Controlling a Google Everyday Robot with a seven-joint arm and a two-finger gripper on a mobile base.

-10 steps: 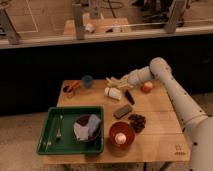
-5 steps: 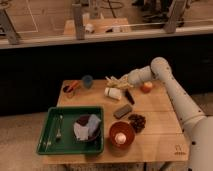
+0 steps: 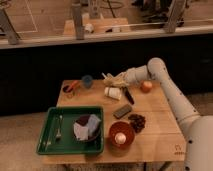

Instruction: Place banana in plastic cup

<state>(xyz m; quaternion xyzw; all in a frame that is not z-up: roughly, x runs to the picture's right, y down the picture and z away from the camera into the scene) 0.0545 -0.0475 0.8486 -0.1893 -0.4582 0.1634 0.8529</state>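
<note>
My gripper (image 3: 113, 79) is over the far middle of the wooden table (image 3: 155, 130), at the end of the white arm that reaches in from the right. It is shut on the pale-yellow banana (image 3: 108, 77), which sticks out to the left of the fingers, above the table top. The dull-blue plastic cup (image 3: 87, 80) stands upright near the table's far left edge, a short way left of the banana and apart from it.
A white cup (image 3: 113, 93) lies just below the gripper. An orange fruit (image 3: 146, 86), a black tool (image 3: 129, 96), a dark block (image 3: 122, 111) and dark clustered food (image 3: 136, 121) lie right of centre. An orange-brown bowl (image 3: 121, 134) and a green tray (image 3: 50, 137) sit in front.
The gripper with the banana has shifted slightly left toward the blue cup. Nothing else on the table has moved.
</note>
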